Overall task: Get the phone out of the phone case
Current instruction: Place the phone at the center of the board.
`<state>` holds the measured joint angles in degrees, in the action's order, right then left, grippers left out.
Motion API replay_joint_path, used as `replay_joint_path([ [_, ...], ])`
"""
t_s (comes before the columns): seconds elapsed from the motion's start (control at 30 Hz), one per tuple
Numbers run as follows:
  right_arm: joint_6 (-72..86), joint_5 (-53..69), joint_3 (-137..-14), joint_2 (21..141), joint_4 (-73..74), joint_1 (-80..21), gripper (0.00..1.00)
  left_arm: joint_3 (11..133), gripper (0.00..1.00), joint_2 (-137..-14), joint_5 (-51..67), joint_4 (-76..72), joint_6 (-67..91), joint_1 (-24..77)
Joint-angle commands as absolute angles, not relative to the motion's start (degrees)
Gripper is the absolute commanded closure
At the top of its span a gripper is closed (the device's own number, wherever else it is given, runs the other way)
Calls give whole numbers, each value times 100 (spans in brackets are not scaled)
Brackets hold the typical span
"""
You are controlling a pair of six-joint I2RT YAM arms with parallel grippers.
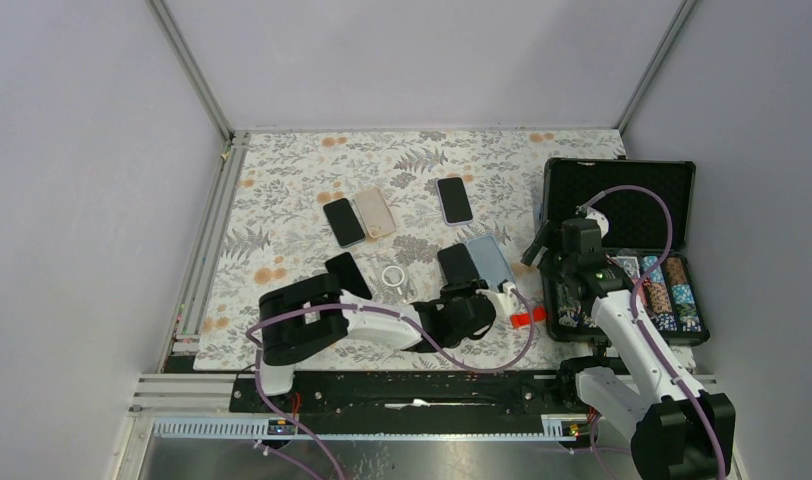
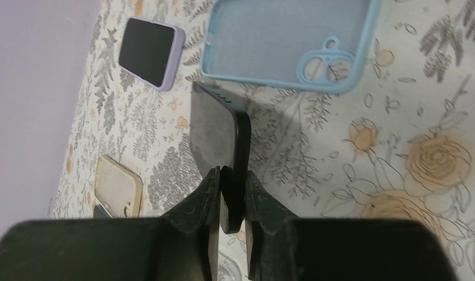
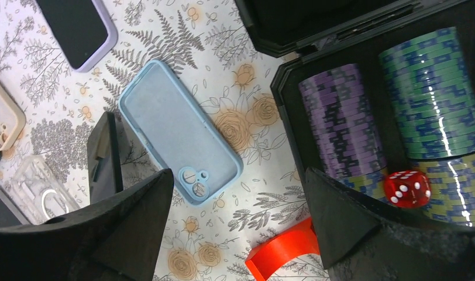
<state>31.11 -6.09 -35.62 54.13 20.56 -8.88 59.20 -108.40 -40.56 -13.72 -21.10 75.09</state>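
- Nearest, on the left gripper (image 2: 232, 175): closed tight on one end of the black phone (image 2: 214, 132), a finger pressed to each face
- Held at a slant, bare, out of any case; hard to tell whether the lower edge touches the flowered table (image 1: 282, 180)
- Just beside the phone, toward the right arm: the light blue case (image 3: 171, 126), flat, hollow side up, with nothing inside it
- Near the front table edge, a small red piece (image 3: 279, 254), apart from the blue case
- On the right gripper (image 3: 238, 181): spread wide and holding nothing, hanging above the strip between the blue case and the black chip box (image 3: 288, 117)
- In the open box, rows of purple, green and blue chips (image 3: 340, 117) and a red die (image 3: 406, 187) lying against them
- Left of the held phone, a clear case (image 1: 394, 275) with a white ring, and next to it a dark phone (image 1: 348, 275) lying flat
- Farther back, a beige case (image 1: 374, 213) touching another dark phone (image 1: 343, 222) – side by side
- Farthest, a phone in a lilac case (image 1: 454, 200), screen up, well apart from both grippers
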Motion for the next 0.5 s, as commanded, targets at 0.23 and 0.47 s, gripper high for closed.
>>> replay_joint_path([
  [0.23,2892,-509,-3795,5556,2000,-736,12,5843,66,-11249,-3438,-584,-1119,7761],
  [0.47,2890,-212,-3699,5773,1890,-736,12,5778,39,-10965,-3203,-978,-1115,7743],
])
